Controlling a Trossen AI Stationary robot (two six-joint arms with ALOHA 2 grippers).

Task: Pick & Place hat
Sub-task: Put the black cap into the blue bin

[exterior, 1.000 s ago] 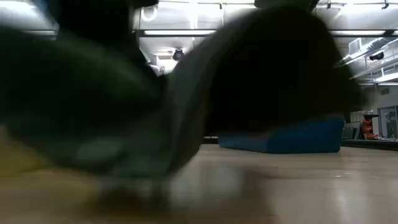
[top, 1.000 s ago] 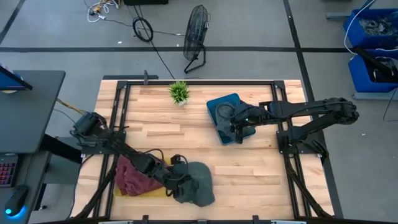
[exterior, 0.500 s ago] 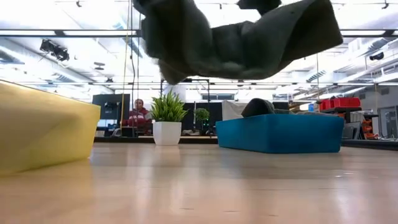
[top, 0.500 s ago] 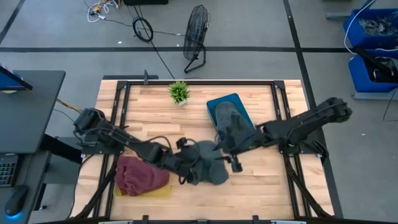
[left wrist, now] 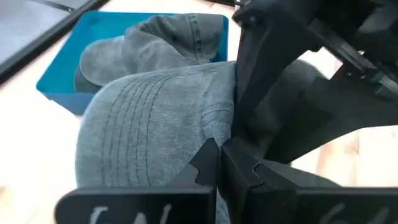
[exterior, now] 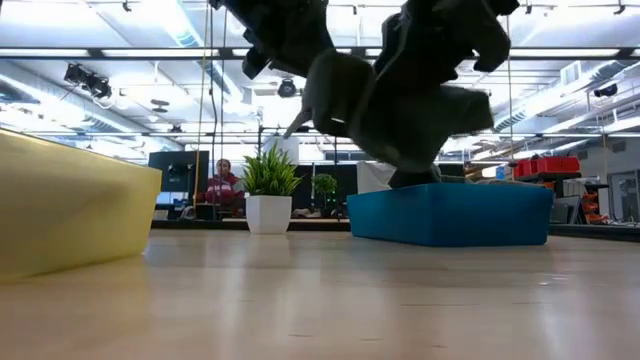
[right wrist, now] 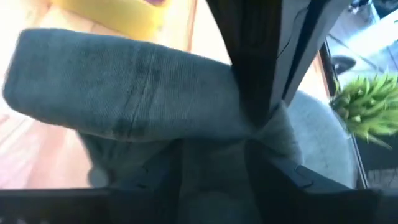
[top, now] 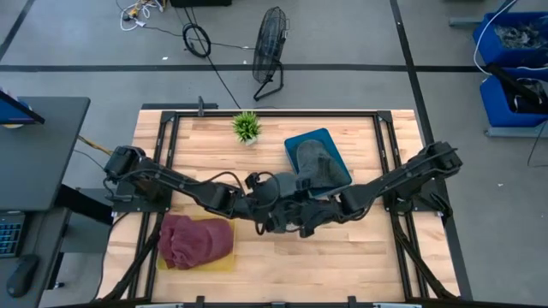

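A grey hat (top: 281,192) hangs in the air over the middle of the table, between my two grippers. My left gripper (top: 262,205) is shut on it from the table's left. My right gripper (top: 300,214) is part open around it from the right. In the low view the hat (exterior: 400,95) hangs well above the tabletop, with the left gripper (exterior: 285,30) and the right gripper (exterior: 450,20) above it. A second grey hat (top: 318,162) lies in the blue bin (top: 295,145). A maroon hat (top: 195,241) lies in the yellow bin (top: 224,261). My left gripper pinches the edge of the hat's stitched brim (left wrist: 202,140) between its two fingers, coming from the table's left. The hat is lifted clear of the table. My right gripper has gathered cloth of the hat (right wrist: 211,140) between its two open fingers, coming from the table's right. How many layers it has cannot be told; the hat hangs clear of the table.
A small potted plant (top: 247,127) stands at the far edge, left of the blue bin. The yellow bin stands at the near left. Bare wood (top: 360,248) lies at the near right. A person (exterior: 222,185) sits in the room beyond the table.
My left gripper has lifted the grey hat off the table beside the yellow bin and carried it up, right and toward the far edge. My right gripper has come from the blue bin toward the table's middle and reached the hat.
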